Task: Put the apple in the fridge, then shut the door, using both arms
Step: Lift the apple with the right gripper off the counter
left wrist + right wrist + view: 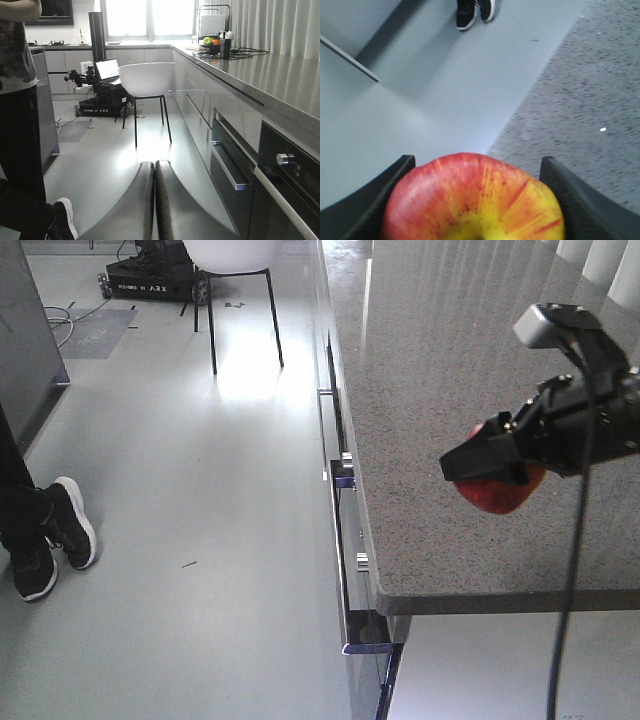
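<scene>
Right gripper (476,165): jaws clamped on apple (475,200), one jaw each side; stem dimple faces wrist camera. Apple held above speckled counter (450,360), at edge toward floor (200,490). Left gripper (154,172): jaws pressed together, nothing between, pointing toward white chair (147,77). Person's shoes (50,540) on floor, well apart from counter.

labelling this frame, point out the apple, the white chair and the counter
apple (475,200): right wrist view, on its red-yellow top
white chair (147,79): left wrist view, on the seat shell
counter (450,390): front view, on the bare speckled top
</scene>
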